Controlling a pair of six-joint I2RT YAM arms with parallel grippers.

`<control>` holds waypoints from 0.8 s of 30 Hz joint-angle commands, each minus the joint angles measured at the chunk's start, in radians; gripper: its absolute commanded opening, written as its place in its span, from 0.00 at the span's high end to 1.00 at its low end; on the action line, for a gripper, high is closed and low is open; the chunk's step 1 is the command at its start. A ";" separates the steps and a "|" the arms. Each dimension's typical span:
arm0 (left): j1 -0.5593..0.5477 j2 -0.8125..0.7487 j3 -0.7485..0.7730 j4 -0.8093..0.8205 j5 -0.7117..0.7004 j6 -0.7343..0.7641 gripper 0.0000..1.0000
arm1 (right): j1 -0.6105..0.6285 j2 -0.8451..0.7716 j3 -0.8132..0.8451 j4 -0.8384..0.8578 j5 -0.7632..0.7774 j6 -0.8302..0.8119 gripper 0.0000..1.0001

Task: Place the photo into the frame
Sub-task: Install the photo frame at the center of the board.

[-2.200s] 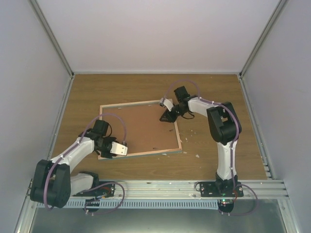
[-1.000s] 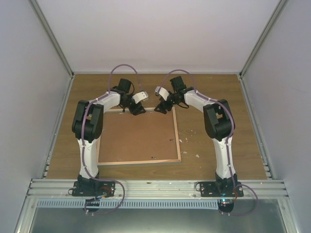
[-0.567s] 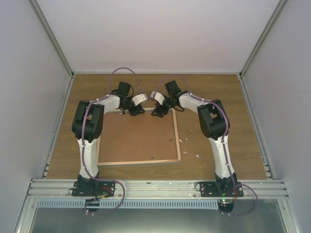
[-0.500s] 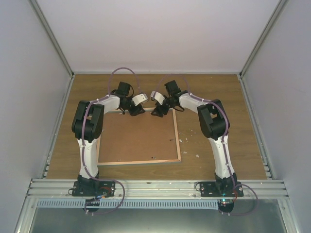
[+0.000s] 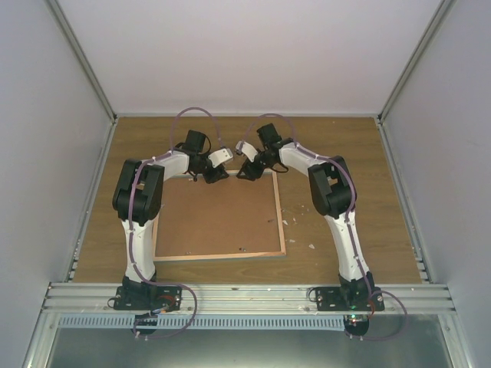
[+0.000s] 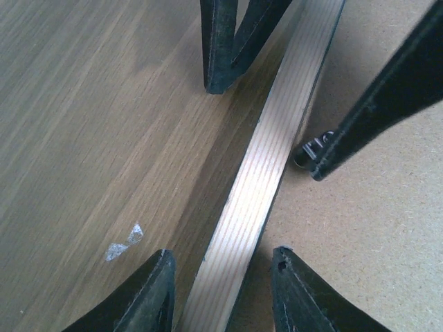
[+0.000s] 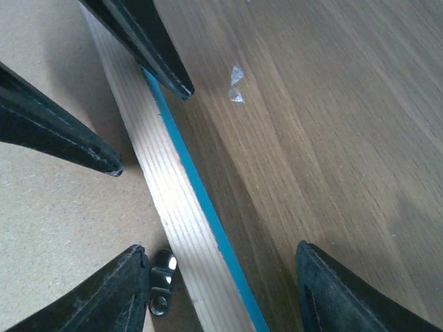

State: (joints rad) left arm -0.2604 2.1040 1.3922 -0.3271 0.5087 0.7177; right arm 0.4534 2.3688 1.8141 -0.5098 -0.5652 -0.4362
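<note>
The frame [image 5: 219,218] lies face down on the table, its brown board up and its light wood edge around it. Both grippers are at its far edge, facing each other. My left gripper [image 5: 215,174] is open and its jaws straddle the wood rail [image 6: 270,159] in the left wrist view [image 6: 225,280]. My right gripper [image 5: 244,172] is open too, and in the right wrist view [image 7: 221,277] it straddles the same rail [image 7: 169,194], whose teal front edge shows. The photo is not visible in any view.
A small metal turn clip [image 7: 163,280] sits on the board by the rail; it also shows in the left wrist view [image 6: 309,149]. White scraps [image 5: 311,247] lie on the wooden table right of the frame. Grey walls enclose the table.
The frame has been squared to the table. My left gripper went from the frame's near left corner to its far edge. My right gripper slid left along that edge toward it.
</note>
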 commanded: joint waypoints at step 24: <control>-0.010 0.004 -0.047 -0.002 -0.069 0.043 0.64 | -0.014 0.023 -0.087 -0.067 0.315 0.088 0.78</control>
State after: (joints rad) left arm -0.2649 2.0995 1.3796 -0.2977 0.4984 0.7345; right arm 0.4530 2.3684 1.8259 -0.5571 -0.5354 -0.3882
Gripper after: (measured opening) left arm 0.360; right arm 0.437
